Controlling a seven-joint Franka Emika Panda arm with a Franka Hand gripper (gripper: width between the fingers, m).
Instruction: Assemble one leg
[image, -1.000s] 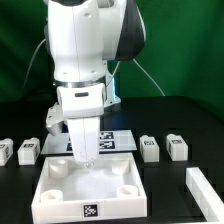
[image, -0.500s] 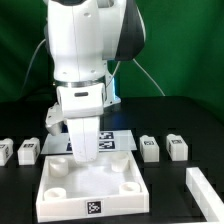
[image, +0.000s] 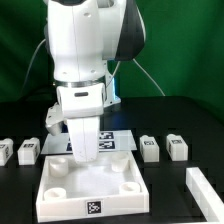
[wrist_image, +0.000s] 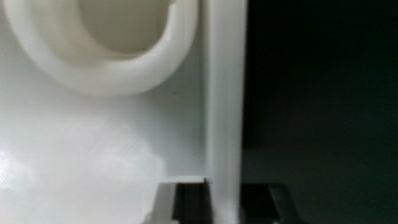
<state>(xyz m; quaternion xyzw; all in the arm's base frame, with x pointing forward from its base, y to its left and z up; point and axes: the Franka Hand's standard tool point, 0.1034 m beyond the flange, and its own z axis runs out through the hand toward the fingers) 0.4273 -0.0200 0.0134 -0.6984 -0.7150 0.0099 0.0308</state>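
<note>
Gripper (image: 84, 157) pinched shut on the tray (image: 60, 205) rear wall. Leg (image: 150, 147) lies loose just beside the tray, exterior view's right (three more alike). Risk: thin wall slips from the jaws and the tray skews.

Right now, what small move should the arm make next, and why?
Probably keep the gripper shut and slide the tray to the exterior view's right, toward the white bar: it seems clamped on the far wall of the tray, while the legs lie untouched on either side, and one can be fetched afterwards.
</note>
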